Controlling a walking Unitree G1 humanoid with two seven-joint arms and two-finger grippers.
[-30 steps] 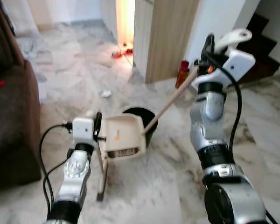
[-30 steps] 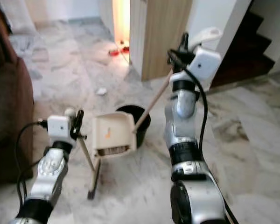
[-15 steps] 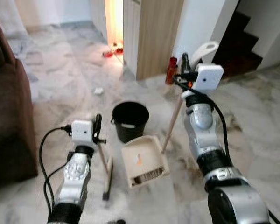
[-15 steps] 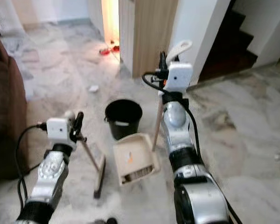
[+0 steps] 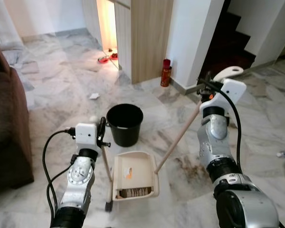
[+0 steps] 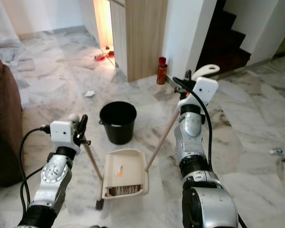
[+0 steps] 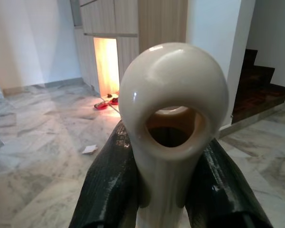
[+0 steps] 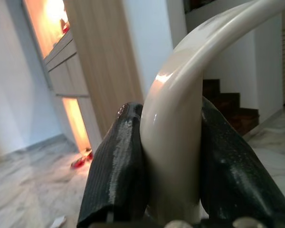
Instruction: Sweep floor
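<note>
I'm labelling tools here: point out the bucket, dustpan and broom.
bucket (image 5: pixel 125 127), left eye view, front wall.
dustpan (image 5: pixel 133 171), left eye view, tray floor.
broom (image 6: pixel 92 161), right eye view, middle of stick.

Glossy marble floor (image 5: pixel 61 99), plastic dustpan (image 5: pixel 134 175)

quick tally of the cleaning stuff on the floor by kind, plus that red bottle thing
Black bucket: 1
Dustpan, handle held by the right gripper: 1
Broom, handle held by the left gripper: 1
Red bottle by the wall: 1
Total: 4
</note>
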